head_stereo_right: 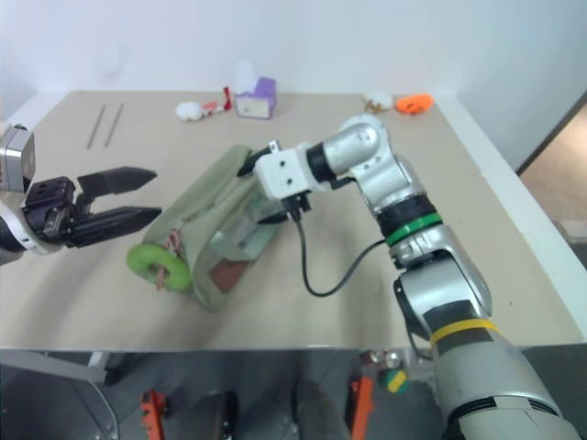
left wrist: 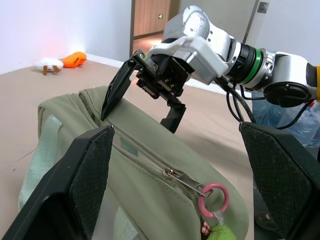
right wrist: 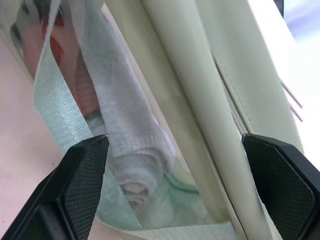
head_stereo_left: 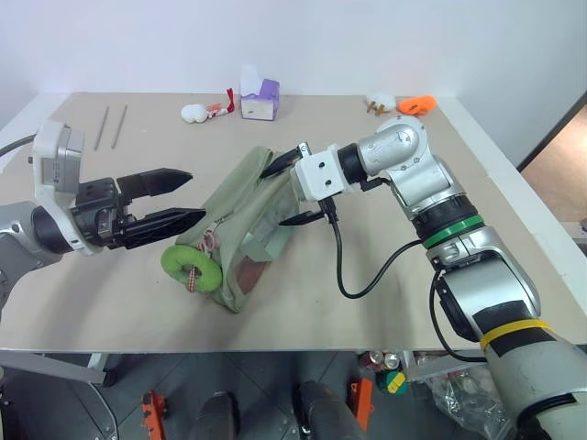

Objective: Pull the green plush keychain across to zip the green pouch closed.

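While the pale sage-green fabric pouch [head_stereo_left: 246, 234] lies on the tan tabletop [head_stereo_left: 385, 302] with its top zipper facing up, neither gripper holds anything.

Item: bright lime-green fuzzy ring-shaped plush keychain [head_stereo_left: 192, 266]. It hangs from a pink ring on the zipper slider [left wrist: 172, 173] at the pouch's near end, resting on the table against the fabric.

Item: left gripper [head_stereo_left: 174, 200]. Black fingers apart, level, tips just above and beside the keychain, not touching it.

Item: right gripper [head_stereo_left: 292, 190]. Fingers spread wide, straddling the pouch's clear side wall near the far end, one at the zipper on top, one outside; contact cannot be told.

Status, as judged: the slider sits at one end with the pull ungrasped, so the zip appears unstarted. Remaining: steady the far end, take the keychain, draw it along the pouch.
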